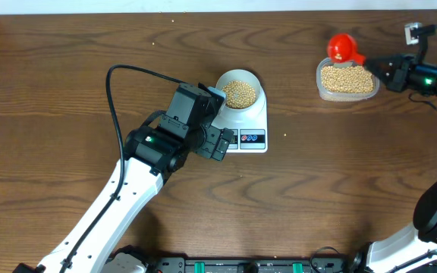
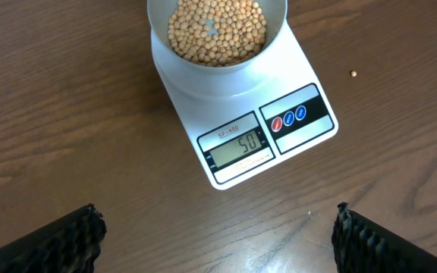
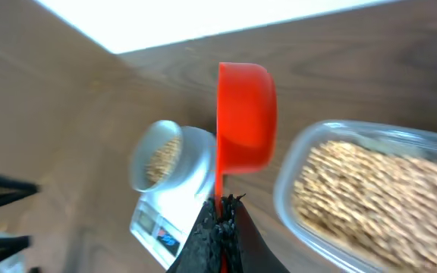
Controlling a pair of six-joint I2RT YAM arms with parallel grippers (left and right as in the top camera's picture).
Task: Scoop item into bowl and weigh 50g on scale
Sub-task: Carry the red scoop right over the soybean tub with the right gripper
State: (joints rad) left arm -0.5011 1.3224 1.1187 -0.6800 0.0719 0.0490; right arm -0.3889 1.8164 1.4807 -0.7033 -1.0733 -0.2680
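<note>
The beans (image 2: 217, 30) are small, round and beige-tan, heaped in the white bowl (image 2: 222, 70). The bowl stands on the back of the flat white scale (image 2: 203, 114), whose grey display (image 2: 239, 145) reads 50 beside round red and blue buttons (image 2: 288, 119).

The left gripper (image 2: 218, 239) hovers at the left side of the scale, its black fingers (image 2: 59, 243) spread wide apart and holding nothing. Well to the right of the scale, the right gripper (image 3: 220, 227) is clamped tight on the handle of a red scoop (image 3: 245, 114), which hangs at the far rim of a clear container (image 3: 287, 189) of more beans.

Bare wooden table (image 1: 340, 174) lies between the scale and the container, and in front of both. A stray bean (image 2: 353, 73) lies just right of the scale. The table's far edge runs behind the scale.
</note>
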